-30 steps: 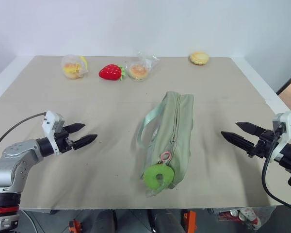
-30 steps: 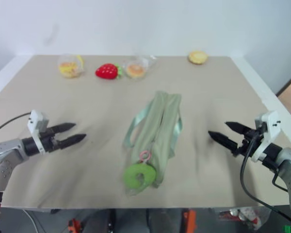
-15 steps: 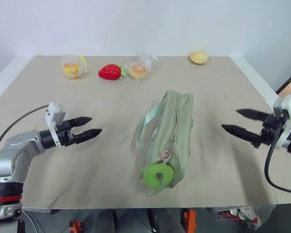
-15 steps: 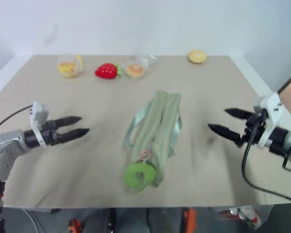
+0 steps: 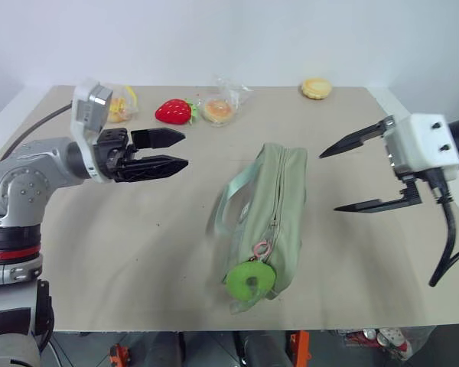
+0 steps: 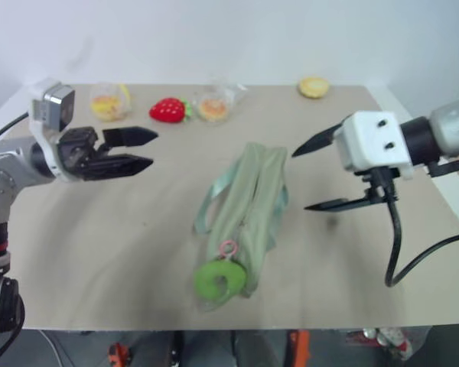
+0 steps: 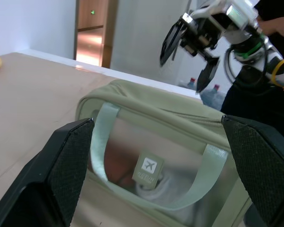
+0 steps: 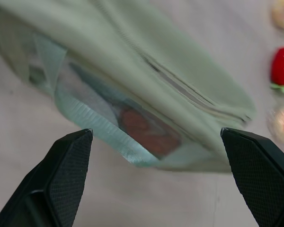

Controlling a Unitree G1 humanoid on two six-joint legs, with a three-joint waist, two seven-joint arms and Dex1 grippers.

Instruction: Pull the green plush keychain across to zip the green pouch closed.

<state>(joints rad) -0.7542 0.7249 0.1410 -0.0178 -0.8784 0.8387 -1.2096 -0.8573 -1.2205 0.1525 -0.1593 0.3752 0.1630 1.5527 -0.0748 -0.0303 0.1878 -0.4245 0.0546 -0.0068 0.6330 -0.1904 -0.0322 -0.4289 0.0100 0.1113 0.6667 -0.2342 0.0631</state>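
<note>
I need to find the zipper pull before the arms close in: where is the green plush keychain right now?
In the left eye view the green plush keychain lies at the near end of the green pouch, mid-table near the front edge, between and below both raised grippers.

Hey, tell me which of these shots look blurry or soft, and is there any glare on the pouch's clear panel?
Right wrist view: the green pouch is smeared, its zipper soft. Left wrist view: the pouch's clear panel looks hazy, its contents indistinct; no hard glare spot. Right eye view: softer than the left eye view; the green plush keychain has fuzzy edges. Left eye view: fairly crisp, evenly lit, with faint shadows.
</note>
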